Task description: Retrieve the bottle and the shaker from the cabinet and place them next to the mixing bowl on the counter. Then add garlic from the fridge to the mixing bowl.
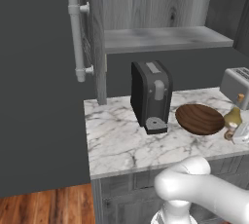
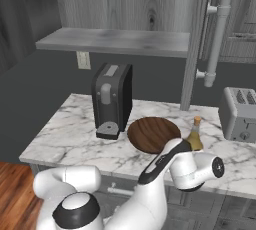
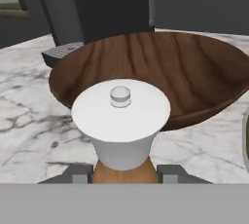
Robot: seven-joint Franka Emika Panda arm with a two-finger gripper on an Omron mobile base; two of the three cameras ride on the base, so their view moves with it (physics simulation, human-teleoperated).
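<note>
Shaker (image 3: 121, 121) clamped in claw (image 3: 124, 173) by bowl (image 3: 194, 79).

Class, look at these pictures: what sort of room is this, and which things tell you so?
A kitchen, rendered: a marble counter carries a coffee machine, a toaster and a wooden bowl, with an open cabinet shelf above.
</note>
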